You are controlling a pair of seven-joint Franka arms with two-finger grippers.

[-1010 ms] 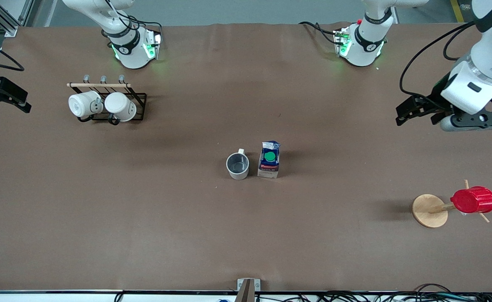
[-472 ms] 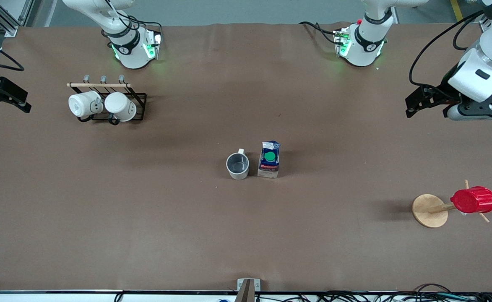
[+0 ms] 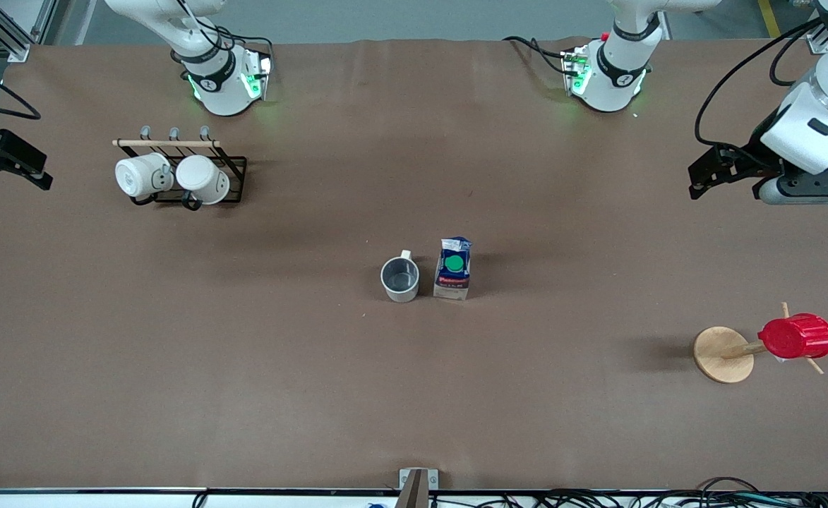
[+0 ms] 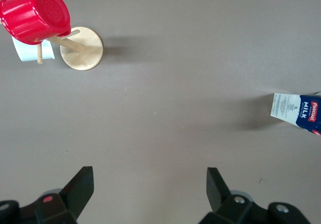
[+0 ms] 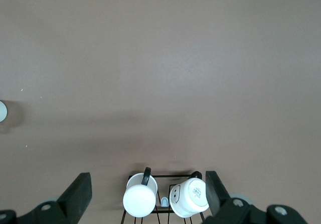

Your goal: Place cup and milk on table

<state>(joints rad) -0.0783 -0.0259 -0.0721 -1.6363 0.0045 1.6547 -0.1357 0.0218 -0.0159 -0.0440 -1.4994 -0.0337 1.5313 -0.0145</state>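
The cup stands upright on the table near its middle, dark grey inside showing, with its handle on the side farther from the front camera. The milk stands upright right beside it, toward the left arm's end, green cap up. The milk also shows at the edge of the left wrist view. My left gripper hangs open and empty over bare table at the left arm's end. My right gripper is open and empty over the right arm's end.
A black wire rack with two dark-handled white mugs stands at the right arm's end, also in the right wrist view. A red ribbed cup hangs on a wooden peg stand at the left arm's end.
My left gripper has drawn away toward the left arm's end of the table, still open. The cup, the milk and the right arm have not moved.
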